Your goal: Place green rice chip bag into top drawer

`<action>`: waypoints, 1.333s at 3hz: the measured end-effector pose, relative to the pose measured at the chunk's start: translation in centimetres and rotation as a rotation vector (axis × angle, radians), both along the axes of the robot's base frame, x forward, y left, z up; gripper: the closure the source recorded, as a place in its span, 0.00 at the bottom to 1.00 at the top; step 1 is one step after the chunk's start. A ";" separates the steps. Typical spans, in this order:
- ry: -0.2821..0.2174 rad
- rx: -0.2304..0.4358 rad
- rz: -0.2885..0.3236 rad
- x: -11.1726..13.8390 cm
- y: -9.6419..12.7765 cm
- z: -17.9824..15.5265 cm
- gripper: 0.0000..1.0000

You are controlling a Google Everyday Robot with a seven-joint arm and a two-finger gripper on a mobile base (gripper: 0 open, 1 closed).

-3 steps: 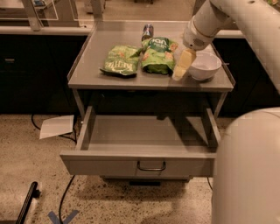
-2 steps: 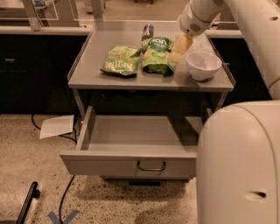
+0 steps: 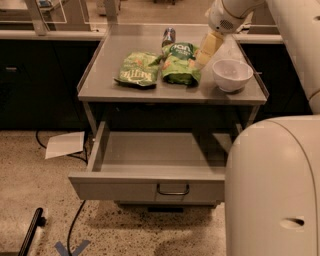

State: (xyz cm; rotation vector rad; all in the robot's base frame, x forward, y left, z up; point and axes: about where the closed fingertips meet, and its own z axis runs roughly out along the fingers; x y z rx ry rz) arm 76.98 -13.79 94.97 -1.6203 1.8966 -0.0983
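The white arm [image 3: 231,11] comes in from the upper right and bends down toward the back of the table [image 3: 150,93]. Its pale-yellow gripper [image 3: 206,50] slants down and to the left, with its tip at the upper right edge of the chip bag [image 3: 180,62]. Whether the gripper is open or closed, or has hold of anything, cannot be told. The chip bag lies flat on the tabletop between a pale bag [image 3: 137,70] and a white bowl [image 3: 232,74], with a dark can [image 3: 169,36] behind it. Under the tabletop the drawer [image 3: 150,186] stands pulled out, its handle [image 3: 173,190] at the centre of the front. The robot's body [image 3: 272,190] fills the lower right. A paper [image 3: 64,145], a cable [image 3: 74,227] and blue tape [image 3: 72,247] lie on the speckled floor.
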 end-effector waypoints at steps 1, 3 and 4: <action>-0.016 0.063 -0.050 1.3 -0.6 -0.7 0.00; -0.010 0.151 -0.045 4.6 1.4 -3.3 0.00; 0.022 0.200 -0.044 5.0 2.3 -4.3 0.00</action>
